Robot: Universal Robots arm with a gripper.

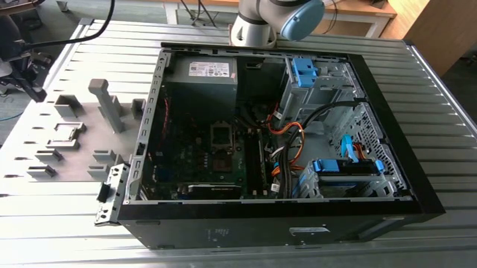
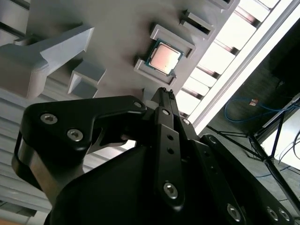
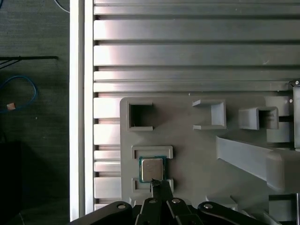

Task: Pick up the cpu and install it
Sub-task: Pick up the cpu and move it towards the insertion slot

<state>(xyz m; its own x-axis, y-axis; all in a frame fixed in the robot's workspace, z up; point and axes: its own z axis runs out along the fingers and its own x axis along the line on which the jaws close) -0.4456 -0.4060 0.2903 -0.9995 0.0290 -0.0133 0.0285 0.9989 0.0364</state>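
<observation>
The cpu [image 3: 152, 168] is a small square chip with a silvery top. It lies flat in a shallow recess of the grey holder plate [image 3: 197, 150], and also appears in the second wrist view [image 2: 165, 57] and at the exterior view's left [image 1: 66, 132]. My gripper [image 3: 161, 184] hovers well above the chip and off to one side, fingertips pressed together with nothing between them. The second wrist view sees the gripper [image 2: 167, 93] edge-on, its tip pointing at the chip's holder. In the exterior view the gripper [image 1: 30, 84] is a dark shape at the far left.
An open computer case [image 1: 387, 128] lies on the slatted metal table [image 1: 75, 223], its motherboard socket [image 1: 223, 137] near the middle. Raised grey blocks and a tall post [image 1: 108, 103] stand on the holder plate. The table edge [image 3: 77, 112] runs close to the plate.
</observation>
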